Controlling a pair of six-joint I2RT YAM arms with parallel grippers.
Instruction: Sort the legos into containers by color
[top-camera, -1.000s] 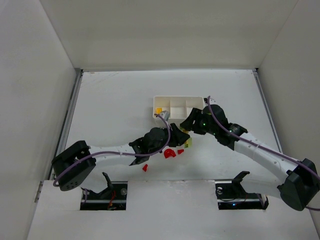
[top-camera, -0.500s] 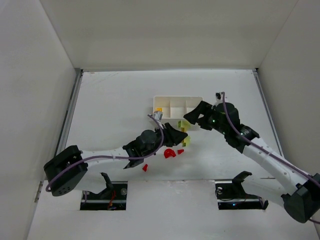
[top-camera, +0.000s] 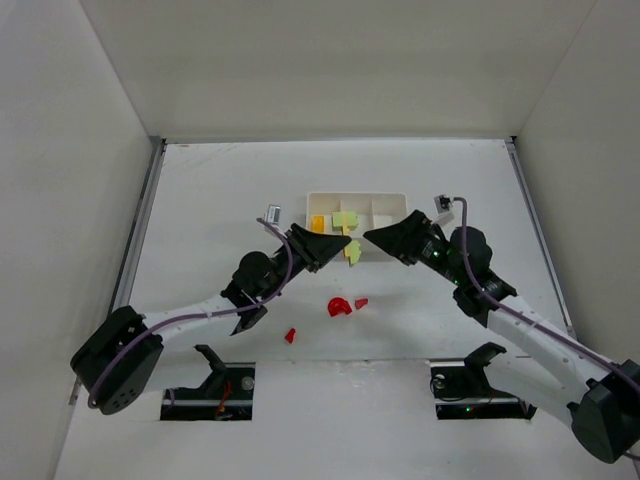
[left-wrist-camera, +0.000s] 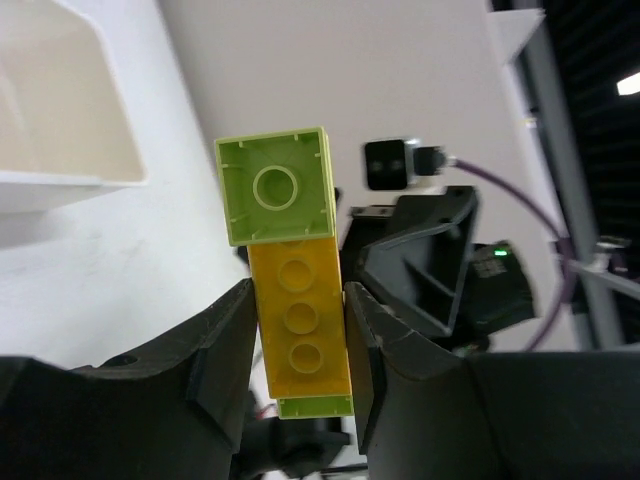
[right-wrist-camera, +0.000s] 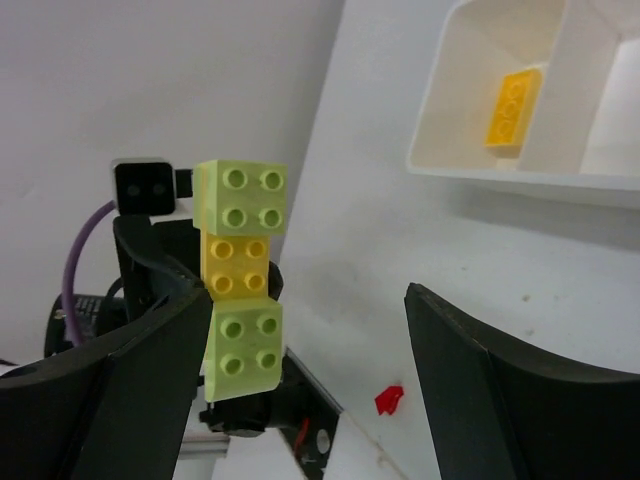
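Observation:
My left gripper is shut on a stack of legos, a yellow brick between two pale green ones, held in the air by the front edge of the white tray of containers. In the left wrist view the fingers clamp the yellow brick of the stack. My right gripper stands open just right of it, touching nothing; its wrist view shows the stack beyond the left finger. A yellow-orange brick lies in the tray's left compartment. A red half-disc and two red wedges lie on the table.
White walls enclose the table on the left, right and back. The tray sits mid-table, its right compartment showing nothing inside. One red wedge shows between my right fingers, far below them. Both arm bases stand at the near edge.
My right gripper has opened, let go of the stack and risen. My left gripper has carried the stack up and back toward the tray.

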